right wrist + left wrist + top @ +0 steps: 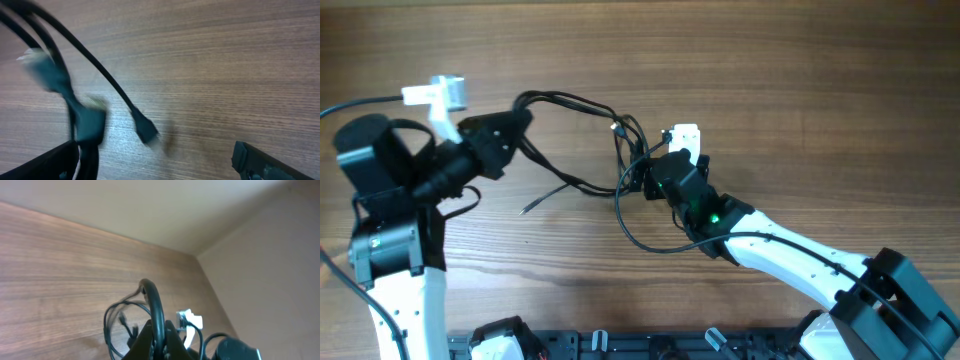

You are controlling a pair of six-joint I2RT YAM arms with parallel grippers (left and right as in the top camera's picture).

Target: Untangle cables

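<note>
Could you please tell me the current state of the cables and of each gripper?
cables: tangled, bunched between the two grippers.
left gripper: shut on the cables.
right gripper: open, at the tangle, gripping nothing.

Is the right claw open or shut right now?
Open: the right claw has its fingers far apart at the wrist view's bottom corners, a cable plug loose between them.

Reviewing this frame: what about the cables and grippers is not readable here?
Overhead: how the cables cross in the knot is too small to tell, and partly under the right gripper.
Left wrist: the left gripper is cut off by the bottom edge.
Right wrist: the connectors at left are motion-blurred; type unreadable.
</note>
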